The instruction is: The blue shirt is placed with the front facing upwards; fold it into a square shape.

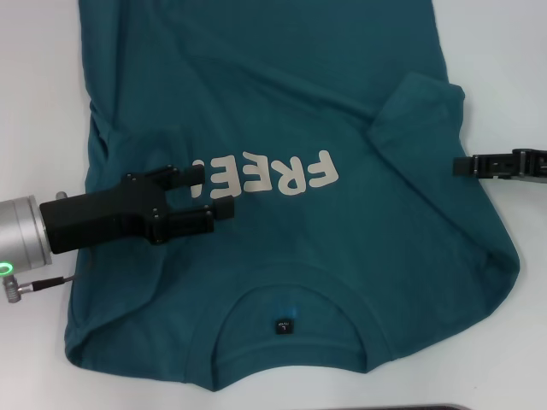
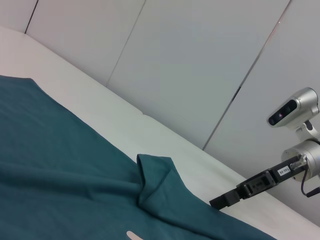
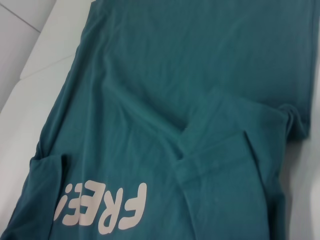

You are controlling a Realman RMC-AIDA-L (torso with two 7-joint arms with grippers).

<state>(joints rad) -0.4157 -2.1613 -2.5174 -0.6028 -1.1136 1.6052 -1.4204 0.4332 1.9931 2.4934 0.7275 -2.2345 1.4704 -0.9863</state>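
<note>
Both sleeves of the blue shirt (image 1: 282, 111) lie folded inward — left gripper (image 1: 214, 192) spread above it.

The left gripper (image 1: 208, 190) covers the end of the blue shirt's (image 1: 282, 102) lettering beneath its jaws, the hem runs off-frame, and the right gripper (image 1: 457, 166) is cropped.

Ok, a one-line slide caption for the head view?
Dark teal cotton T-shirt lying front-up on a white table, left gripper open over its cream "FREE!" lettering, right gripper beside the folded-in sleeve.
</note>
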